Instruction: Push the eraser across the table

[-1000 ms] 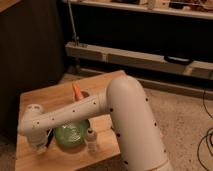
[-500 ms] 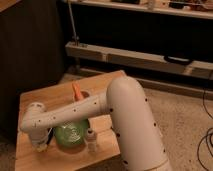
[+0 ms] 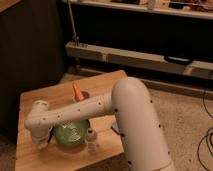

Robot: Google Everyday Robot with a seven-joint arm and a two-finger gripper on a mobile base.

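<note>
The light wooden table (image 3: 55, 95) stands at the lower left. My white arm reaches across it from the right. Its wrist (image 3: 37, 117) bends down, and the gripper (image 3: 43, 143) hangs low over the table's front left part, just left of the round green bowl (image 3: 70, 133). The eraser does not show; the arm and gripper hide part of the tabletop. A small dark patch (image 3: 115, 128) peeks out beside the arm, right of the bottle; I cannot tell what it is.
A small white bottle (image 3: 91, 140) stands right of the bowl near the front edge. An orange object (image 3: 78, 91) sticks up behind the arm. A dark wall and a low shelf (image 3: 130, 55) lie behind the table, with carpet to the right.
The wrist and gripper have shifted very slightly to the right. The bowl, bottle and orange object have not moved.
</note>
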